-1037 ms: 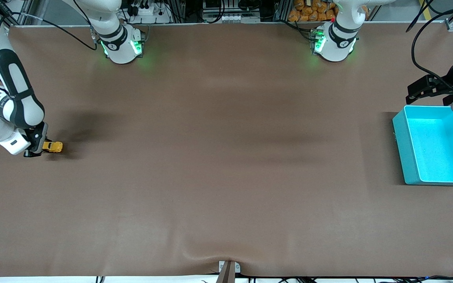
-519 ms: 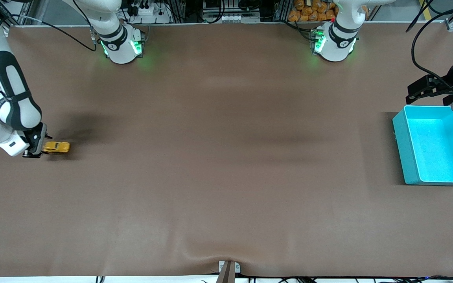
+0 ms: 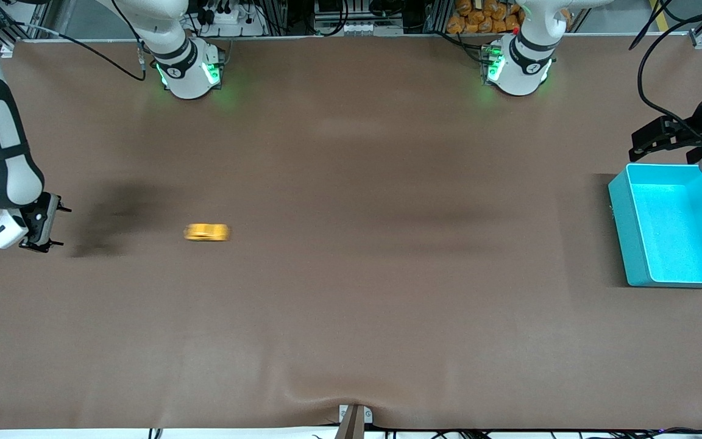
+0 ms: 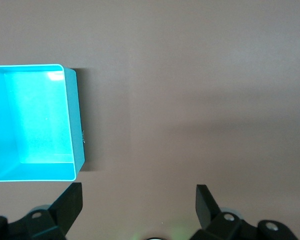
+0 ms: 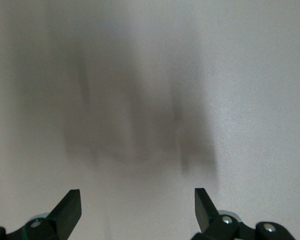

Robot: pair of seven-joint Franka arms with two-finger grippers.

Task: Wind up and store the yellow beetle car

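Observation:
The yellow beetle car (image 3: 206, 232) is on the brown table, blurred by motion, well clear of my right gripper and on the side toward the left arm's end. My right gripper (image 3: 39, 229) is open and empty above the table at the right arm's end; its wrist view (image 5: 137, 210) shows only bare table and shadow. The turquoise bin (image 3: 675, 224) stands empty at the left arm's end. My left gripper (image 3: 662, 139) is open and empty high above the table beside the bin's rim, and waits. In the left wrist view the bin (image 4: 32, 122) shows beyond the gripper (image 4: 139, 207).
The two arm bases (image 3: 187, 67) (image 3: 518, 64) stand along the table's edge farthest from the front camera. A small metal bracket (image 3: 355, 417) sits at the table's nearest edge. Cables hang near the left arm.
My right gripper has let go of the car and drawn back toward the right arm's end. The car has rolled across the table toward the left arm's end. The left arm has not moved.

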